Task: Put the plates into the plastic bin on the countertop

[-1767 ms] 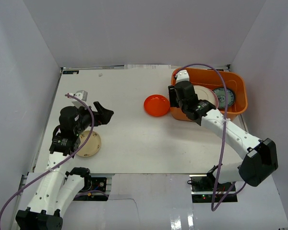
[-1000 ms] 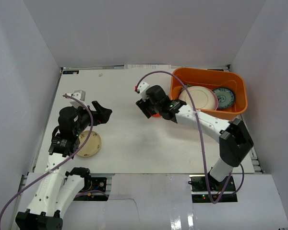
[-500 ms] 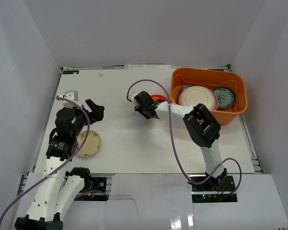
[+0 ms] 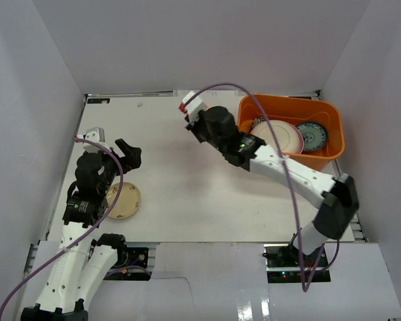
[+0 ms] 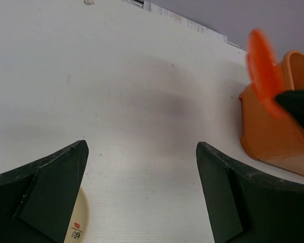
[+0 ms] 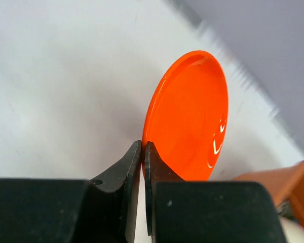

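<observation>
- Clamping the small orange-red dish (image 6: 190,116) by its lower rim in the right pincer (image 6: 143,148), closed tight on the thin edge
- Holding that dish nearly upright on its edge, up off the desk (image 4: 187,194), with its glossy hollow face turning toward the right wrist camera
- Showing in the left wrist view as a blurred orange sliver just beside the near left corner of the plastic bin (image 5: 273,136), outside it and reaching above its rim
- Hiding the dish in the top view beneath the wrist of the right arm (image 4: 287,167), which is stretching across to the far middle of the desk, left of the bin
- Sitting at the far right corner of the desk, the bin carrying a round pale plate (image 4: 275,137) and a blue-green patterned plate (image 4: 312,137) side by side on its floor, the pale one on the left
- Peeking out by the pale plate's left edge, a scrap of patterned surface too small to identify
- Lying flat on the near left of the desk, well apart from the bin, a cream plate (image 4: 123,200) just beside the left arm (image 4: 87,194)
- Hovering above the desk beyond that cream plate, the left pincer (image 5: 142,147) spread wide apart and gripping nothing
</observation>
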`<state>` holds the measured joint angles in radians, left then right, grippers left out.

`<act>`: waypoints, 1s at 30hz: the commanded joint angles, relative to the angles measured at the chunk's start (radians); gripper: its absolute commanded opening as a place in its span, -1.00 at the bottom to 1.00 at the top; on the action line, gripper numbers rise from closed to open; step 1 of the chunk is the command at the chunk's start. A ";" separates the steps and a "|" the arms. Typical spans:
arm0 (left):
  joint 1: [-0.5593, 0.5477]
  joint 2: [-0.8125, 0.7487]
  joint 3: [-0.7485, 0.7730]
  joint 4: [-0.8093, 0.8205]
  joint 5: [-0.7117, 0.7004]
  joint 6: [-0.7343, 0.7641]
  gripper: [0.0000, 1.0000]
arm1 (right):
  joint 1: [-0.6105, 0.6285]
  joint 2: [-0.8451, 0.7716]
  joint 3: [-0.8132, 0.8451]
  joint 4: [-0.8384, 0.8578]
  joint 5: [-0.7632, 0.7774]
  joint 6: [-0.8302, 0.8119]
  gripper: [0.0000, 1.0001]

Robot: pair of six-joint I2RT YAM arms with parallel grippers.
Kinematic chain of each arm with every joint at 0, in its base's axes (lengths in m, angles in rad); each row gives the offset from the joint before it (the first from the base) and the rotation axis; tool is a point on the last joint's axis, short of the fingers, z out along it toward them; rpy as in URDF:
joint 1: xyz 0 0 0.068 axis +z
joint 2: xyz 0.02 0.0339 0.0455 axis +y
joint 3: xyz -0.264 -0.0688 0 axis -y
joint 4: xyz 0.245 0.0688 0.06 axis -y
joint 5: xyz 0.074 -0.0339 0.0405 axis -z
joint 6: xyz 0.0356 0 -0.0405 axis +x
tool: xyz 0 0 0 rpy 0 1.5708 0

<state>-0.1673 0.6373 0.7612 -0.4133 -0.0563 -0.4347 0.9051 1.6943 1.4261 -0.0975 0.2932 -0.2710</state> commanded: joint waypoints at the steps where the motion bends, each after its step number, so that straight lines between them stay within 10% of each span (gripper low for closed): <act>1: 0.002 -0.022 0.010 -0.007 0.013 -0.001 0.96 | -0.034 -0.197 0.030 0.153 0.015 0.021 -0.85; 11: 0.000 -0.027 -0.002 0.007 0.055 -0.006 0.96 | -0.282 -0.352 -0.094 0.035 0.279 -0.047 -0.84; 22: -0.005 -0.016 -0.010 0.010 0.092 -0.004 0.96 | -0.449 -0.140 -0.204 0.033 0.293 -0.014 -0.82; 27: -0.005 -0.011 -0.008 0.011 0.090 -0.010 0.96 | -0.446 -0.180 -0.144 -0.074 0.204 0.145 0.44; 30: -0.003 -0.005 0.001 0.016 0.095 -0.025 0.96 | -0.399 -0.263 -0.159 -0.079 0.046 0.270 0.61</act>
<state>-0.1677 0.6289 0.7601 -0.4107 0.0200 -0.4458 0.4664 1.5417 1.2217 -0.1856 0.4732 -0.1585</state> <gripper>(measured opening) 0.979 0.788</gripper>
